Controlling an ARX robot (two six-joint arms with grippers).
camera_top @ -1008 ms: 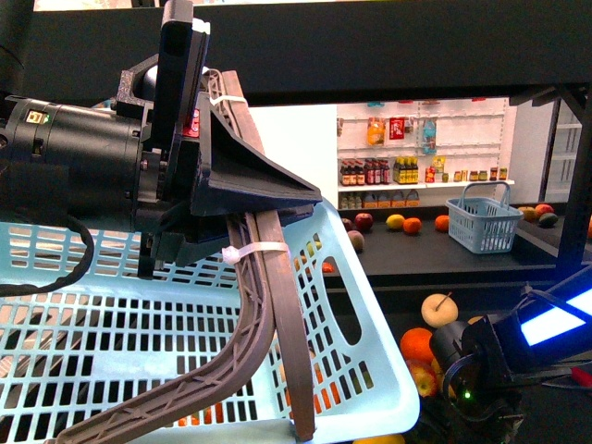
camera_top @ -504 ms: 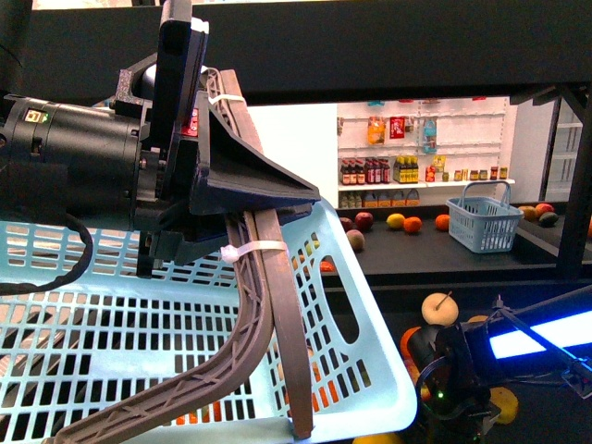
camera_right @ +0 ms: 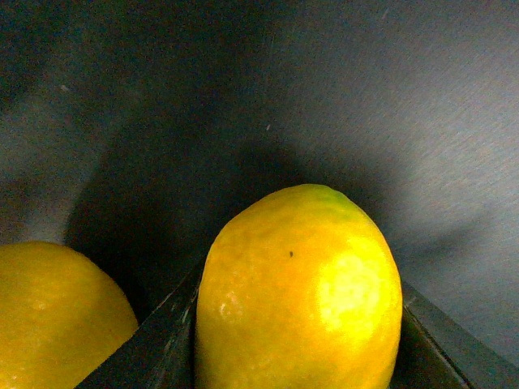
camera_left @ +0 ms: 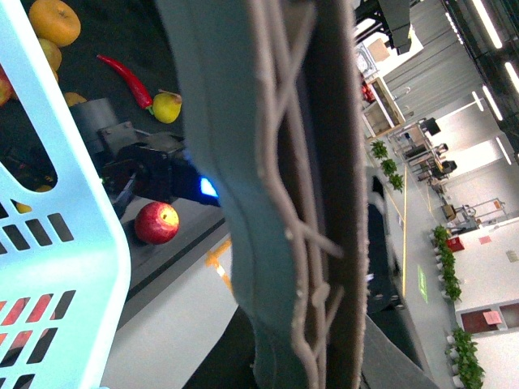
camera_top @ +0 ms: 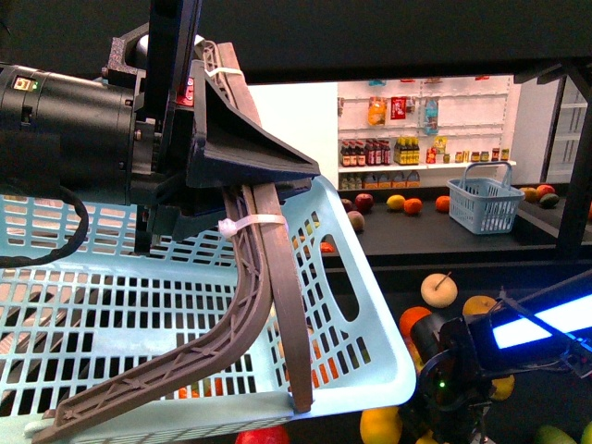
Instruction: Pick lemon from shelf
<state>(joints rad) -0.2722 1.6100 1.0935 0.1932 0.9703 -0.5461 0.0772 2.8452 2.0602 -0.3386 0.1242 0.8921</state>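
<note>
The lemon (camera_right: 300,284), bright yellow and oval, fills the right wrist view, with my right gripper (camera_right: 298,344) shut on it and a dark finger on each side. Behind it is the dark tray of the shelf (camera_right: 365,97). In the front view my right arm (camera_top: 453,365) reaches low at the right over the fruit on the shelf (camera_top: 481,245); its gripper and the lemon are hidden there. My left gripper (camera_top: 268,305) is shut on the brown handle of the light blue basket (camera_top: 370,333), held up at the left. The basket's brown handle (camera_left: 300,203) is close in the left wrist view.
Another yellow fruit (camera_right: 49,324) lies beside the lemon. Near my right arm are a pale stemmed fruit (camera_top: 438,289), an orange (camera_top: 415,321) and a yellow fruit (camera_top: 381,425). A small blue basket (camera_top: 488,205) stands on the far tray. White store shelves (camera_top: 416,148) are behind.
My right arm's wrist has shifted a little to the left. The left arm and basket sit slightly higher in the picture, and more fruit shows along the bottom edge.
</note>
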